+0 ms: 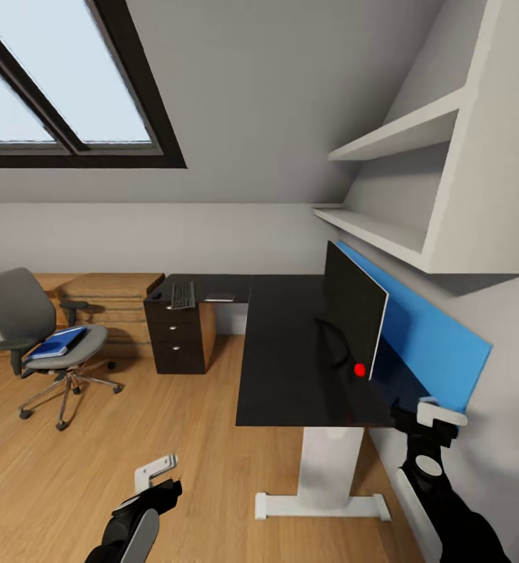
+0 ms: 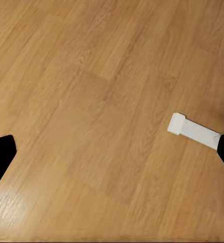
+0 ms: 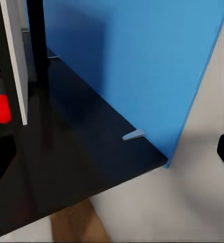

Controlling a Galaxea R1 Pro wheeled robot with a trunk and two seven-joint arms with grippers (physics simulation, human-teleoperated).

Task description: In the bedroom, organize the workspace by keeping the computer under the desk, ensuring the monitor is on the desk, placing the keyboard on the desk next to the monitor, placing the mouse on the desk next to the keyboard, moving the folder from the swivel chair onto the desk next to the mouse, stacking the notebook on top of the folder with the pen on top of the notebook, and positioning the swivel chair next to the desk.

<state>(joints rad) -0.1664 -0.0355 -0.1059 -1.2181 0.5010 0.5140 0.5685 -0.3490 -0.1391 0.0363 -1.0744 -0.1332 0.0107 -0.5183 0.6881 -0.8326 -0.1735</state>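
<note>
Hands hang spread and empty, left hand [image 1: 159,474] above floor, right hand [image 1: 439,414] beside glossy black surface [image 1: 283,367], approaching black widescreen monitor [image 1: 355,309].

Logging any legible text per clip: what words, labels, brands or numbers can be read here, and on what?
No text can be read anywhere.
keyboard: key legends too small to read.
monitor: no brand visible; only a plain red ball near its lower corner.
folder: blue cover, no label seen.
</note>
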